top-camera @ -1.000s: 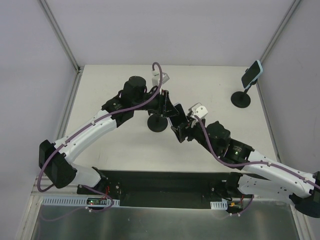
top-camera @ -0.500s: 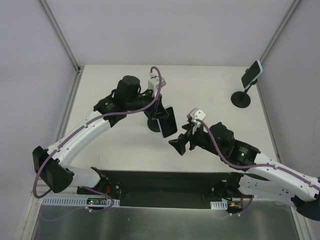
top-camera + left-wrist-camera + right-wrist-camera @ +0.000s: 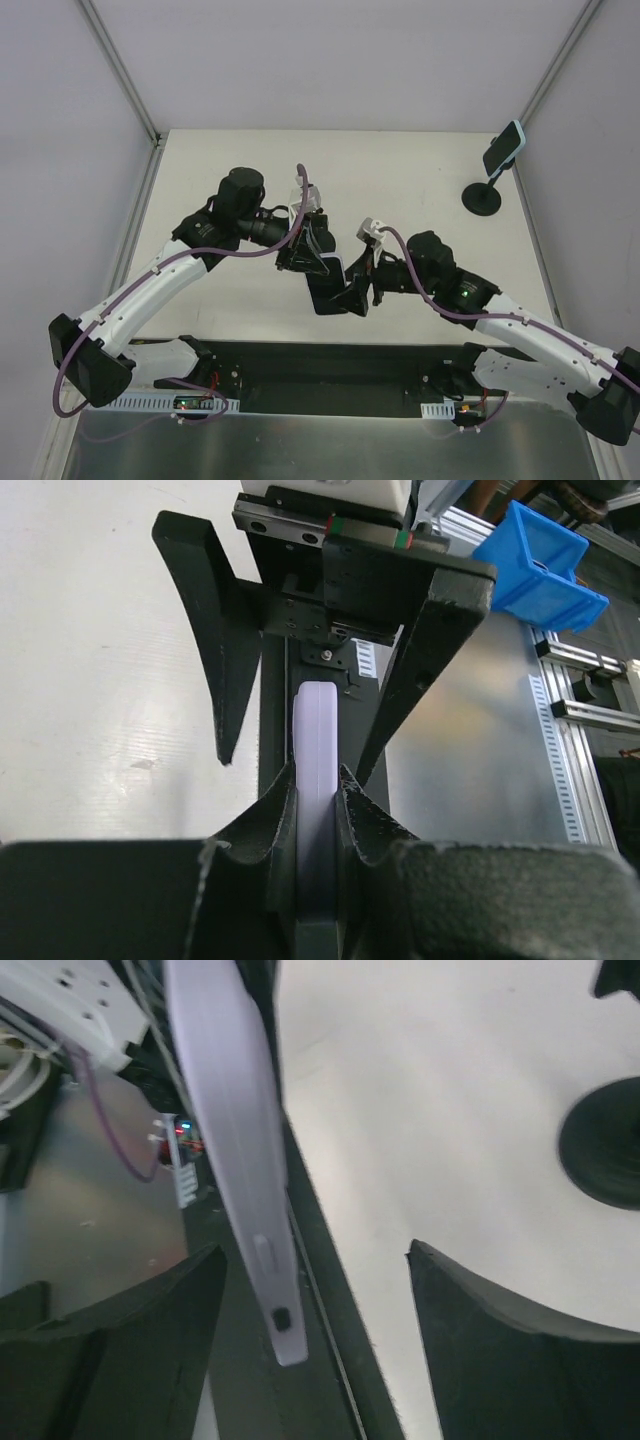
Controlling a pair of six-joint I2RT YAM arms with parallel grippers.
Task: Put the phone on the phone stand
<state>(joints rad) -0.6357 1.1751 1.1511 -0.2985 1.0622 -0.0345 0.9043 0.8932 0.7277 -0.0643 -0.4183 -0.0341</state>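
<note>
The phone (image 3: 326, 296), in a lilac case, hangs edge-on over the table. My left gripper (image 3: 312, 264) is shut on it; the left wrist view shows both pads pressed on the lilac edge (image 3: 318, 742) at my left gripper (image 3: 318, 780). My right gripper (image 3: 353, 290) is open. Its fingers (image 3: 215, 660) straddle the phone's far end without touching. In the right wrist view the phone (image 3: 232, 1140) sits nearer the left finger of my right gripper (image 3: 315, 1255). A black round phone stand base (image 3: 605, 1155) shows at the right edge there; in the top view my left gripper hides it.
Another stand (image 3: 482, 197) at the back right carries a blue-cased phone (image 3: 504, 148). A black strip (image 3: 330, 365) runs along the table's near edge, with metal rails beyond. Grey walls close in the left, back and right sides.
My left gripper has carried the phone away from the middle stand toward the near edge. My right gripper backed off, then came in with its fingers spread around the phone's end.
</note>
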